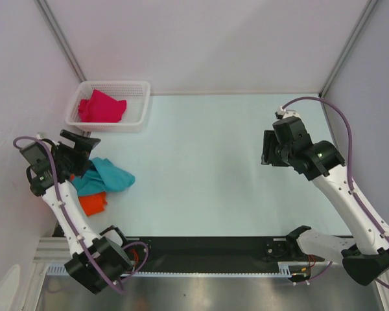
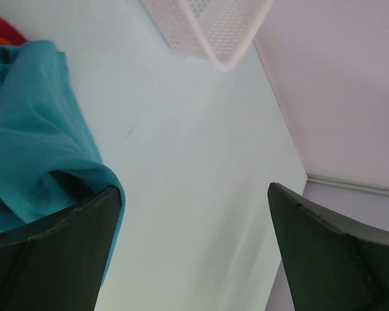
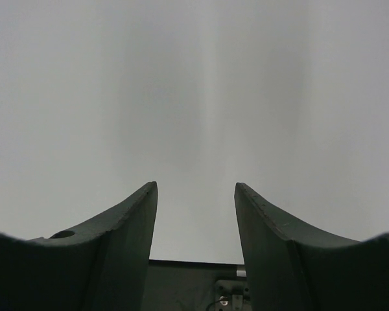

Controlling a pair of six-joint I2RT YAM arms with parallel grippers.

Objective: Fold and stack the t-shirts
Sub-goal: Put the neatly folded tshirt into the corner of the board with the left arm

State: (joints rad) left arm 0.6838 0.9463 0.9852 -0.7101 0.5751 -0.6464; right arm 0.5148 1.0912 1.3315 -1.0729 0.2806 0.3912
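Three t-shirts awaited folding. The teal-blue shirt [image 1: 110,175] lay rumpled at the left edge of the table [image 1: 214,162], partly overlapping the orange shirt [image 1: 92,203], while the magenta shirt [image 1: 102,107] sat crumpled inside the white basket [image 1: 139,87] at the far left corner. None looked neatly folded and no stack had formed, so the job appeared to be at an early stage, with the teal garment apparently the one in hand. The left gripper [image 1: 78,146] hovered over that pile, jaws spread wide with nothing between them. Its wrist view showed teal cloth just beside one finger [image 2: 52,253], though contact could not be told. The right gripper [image 1: 270,148] hung well apart over the table's right side, fingers parted and holding nothing. The next move likely called for seizing an edge of the teal shirt and drawing it toward the middle of the table to spread it flat.
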